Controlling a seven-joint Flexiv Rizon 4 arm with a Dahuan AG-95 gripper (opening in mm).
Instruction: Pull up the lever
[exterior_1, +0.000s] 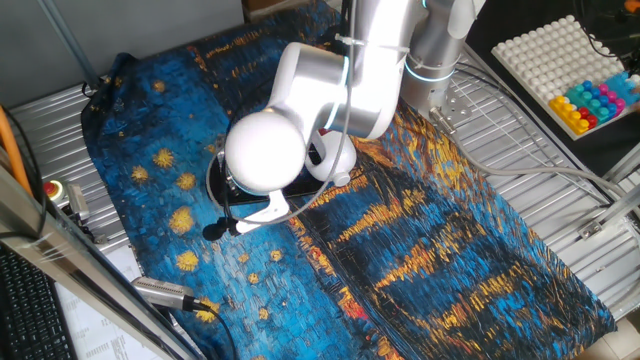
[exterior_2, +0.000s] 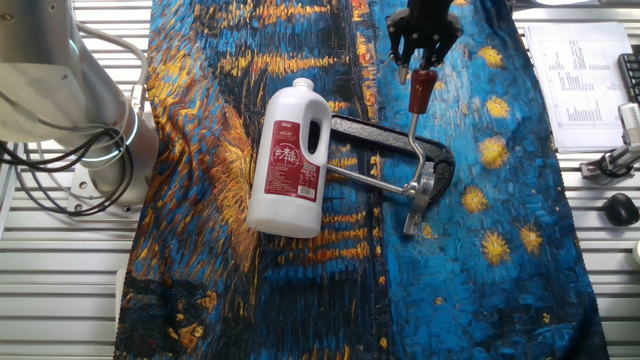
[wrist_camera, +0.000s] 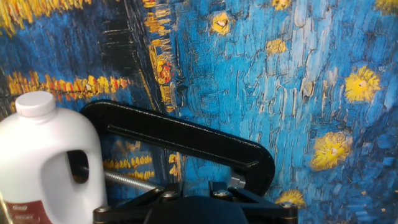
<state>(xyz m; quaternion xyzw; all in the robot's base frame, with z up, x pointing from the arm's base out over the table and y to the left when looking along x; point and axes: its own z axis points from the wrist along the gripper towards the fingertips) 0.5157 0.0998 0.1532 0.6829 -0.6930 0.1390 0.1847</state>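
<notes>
A blue and gold painted cloth (exterior_2: 520, 260) covers the table, where a white plastic jug with a red label (exterior_2: 292, 160) lies beside a black oval metal fixture (exterior_2: 385, 135). The slim silver lever with its reddish-brown knob (exterior_2: 421, 90) rises from the fixture's hinge, knob directly beneath the black two-finger gripper (exterior_2: 421, 62), whose fingers close around the knob's top.

White jug (exterior_2: 291, 160), red label; blue-and-gold cloth (exterior_2: 500, 250)

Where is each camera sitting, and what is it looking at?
One fixed view: high up, looking down past the white arm, which hides the fixture.
The other fixed view: overhead from the opposite side, showing the end effector at the lever, plus the white jug.
Hand view: on the hand, looking down at the black fixture.
The last two share jug and fixture.
</notes>
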